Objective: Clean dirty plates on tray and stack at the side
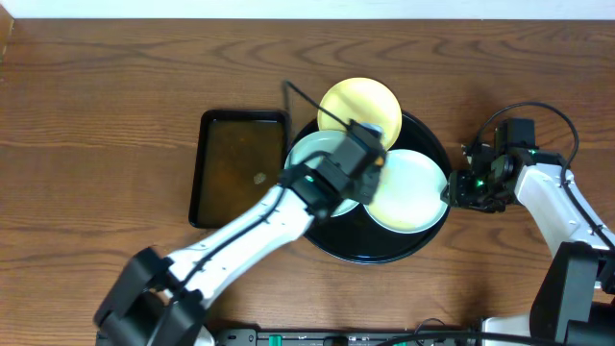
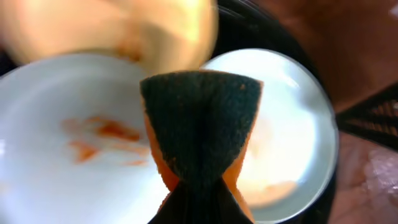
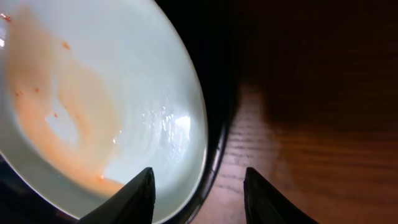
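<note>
The round black tray [image 1: 377, 258] holds three plates. The pale yellow plate [image 1: 357, 104] leans at its far rim. A pale blue-white plate [image 1: 309, 154] with orange-red smears [image 2: 102, 134] lies on the left. Another [image 1: 411, 192] lies on the right and has a faint orange film [image 3: 74, 106]. My left gripper [image 1: 368, 154] is shut on a sponge [image 2: 199, 124], dark green with orange sides, and holds it above where the plates meet. My right gripper [image 1: 459, 188] is open, and its fingers [image 3: 199, 182] straddle the tray's right rim [image 3: 219, 134] beside the right plate.
A smaller rectangular black tray [image 1: 205, 168] with brownish liquid lies left of the round tray. A thin black rod or cable [image 1: 306, 94] runs over its far right corner. The rest of the surface in view is bare wooden table [image 1: 96, 115].
</note>
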Motion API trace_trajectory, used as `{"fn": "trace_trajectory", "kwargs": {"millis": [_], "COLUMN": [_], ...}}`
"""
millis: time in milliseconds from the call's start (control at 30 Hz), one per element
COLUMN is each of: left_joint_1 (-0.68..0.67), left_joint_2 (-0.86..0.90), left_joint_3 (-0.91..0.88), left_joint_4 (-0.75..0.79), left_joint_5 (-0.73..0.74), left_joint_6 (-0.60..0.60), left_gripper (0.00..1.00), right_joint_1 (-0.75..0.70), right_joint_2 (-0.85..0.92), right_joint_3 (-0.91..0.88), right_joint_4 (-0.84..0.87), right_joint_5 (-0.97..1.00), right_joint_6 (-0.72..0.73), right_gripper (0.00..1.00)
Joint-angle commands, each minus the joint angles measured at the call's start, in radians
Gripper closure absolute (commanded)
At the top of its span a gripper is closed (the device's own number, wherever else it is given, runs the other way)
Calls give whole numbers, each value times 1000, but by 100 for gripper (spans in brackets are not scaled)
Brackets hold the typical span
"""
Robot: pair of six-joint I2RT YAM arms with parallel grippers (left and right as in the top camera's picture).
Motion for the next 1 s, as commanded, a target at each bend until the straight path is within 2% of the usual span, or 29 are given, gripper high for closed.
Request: {"fn": "trace_trajectory", "kwargs": {"millis": [0,233,400,500,567,733,967], "left_joint_1": [88,267,411,494,508,510,510], "left_joint_2": [-83,-155,-152,-152,-152,-152,-152], "left_joint_3": [0,0,-5,-12,-12,-12,-14], "left_joint_4": [-90,-233,-322,-348,-348,-352,-357], "left_joint_5": [-36,-54,-53,-42,-42,-42,-42], "left_joint_6": [13,10,-72,-97,-97,-97,-97], "left_gripper": [92,93,92,93,93,93,93], "right_joint_1": [10,16,65,125,147,178,179], "right_joint_2": [3,3,3,3,8,23,102], "right_joint_3": [9,58,108,116,115,114,114], "right_joint_4": [28,39,46,108,147,203,223], "right_joint_5": [-53,-50,22,105,171,171,144], "right_joint_6": [-50,-77,-132,-224,-225,-253,-258], "right_gripper": [56,54,47,45,46,52,52]}}
